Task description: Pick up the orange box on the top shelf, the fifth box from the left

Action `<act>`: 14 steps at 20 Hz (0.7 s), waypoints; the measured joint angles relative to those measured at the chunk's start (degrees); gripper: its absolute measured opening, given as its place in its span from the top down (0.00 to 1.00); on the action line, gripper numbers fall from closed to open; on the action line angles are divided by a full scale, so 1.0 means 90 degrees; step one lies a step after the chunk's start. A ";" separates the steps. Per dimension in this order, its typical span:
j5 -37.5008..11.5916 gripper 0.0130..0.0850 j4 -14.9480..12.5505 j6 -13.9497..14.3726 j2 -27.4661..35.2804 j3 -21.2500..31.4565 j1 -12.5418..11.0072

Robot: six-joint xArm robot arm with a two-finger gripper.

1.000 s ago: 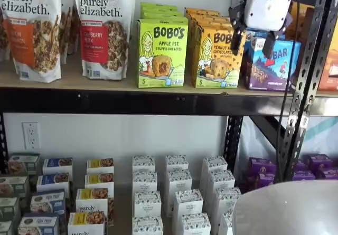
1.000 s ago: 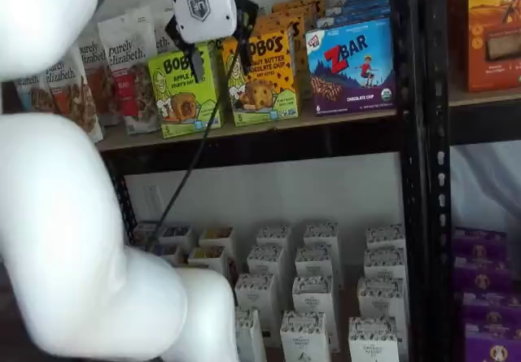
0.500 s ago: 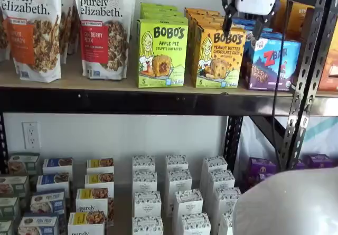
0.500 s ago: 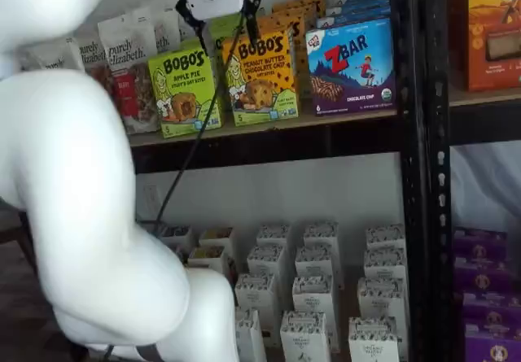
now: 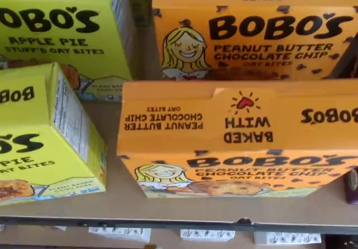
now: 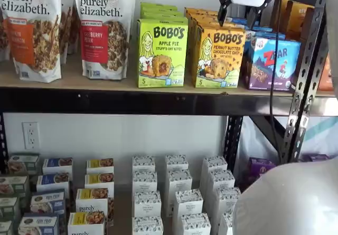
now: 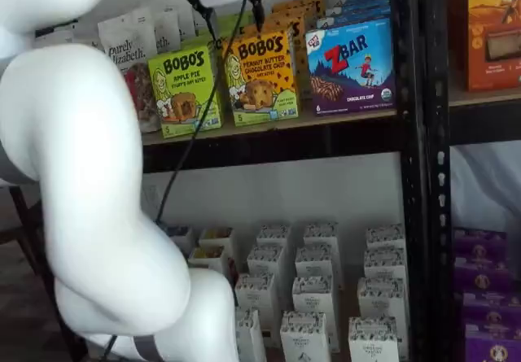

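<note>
A white wall backs the top shelf, a tan plank with a black front rail. The orange box stands upright there, taller than wide, its printed face to the front, between a green box and a blue box. The gripper hangs near its top edge, its two black fingers spread apart and holding nothing.

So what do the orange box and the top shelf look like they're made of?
The orange box: likely thin printed cardboard, slight sheen, with a folded flap seam on top in the wrist view. The top shelf: tan speckled board, probably particle board, matte, fronted by a black metal rail.
</note>
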 joint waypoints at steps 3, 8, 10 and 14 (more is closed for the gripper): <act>0.0012 0.00 0.0011 -0.0022 0.0077 -0.0023 -0.0022; 0.0001 0.00 0.0100 -0.0059 0.0117 0.0024 -0.0050; -0.0015 0.00 0.0138 -0.0075 0.0118 0.0037 -0.0062; -0.0033 0.00 0.0132 -0.0046 0.0124 0.0049 -0.0029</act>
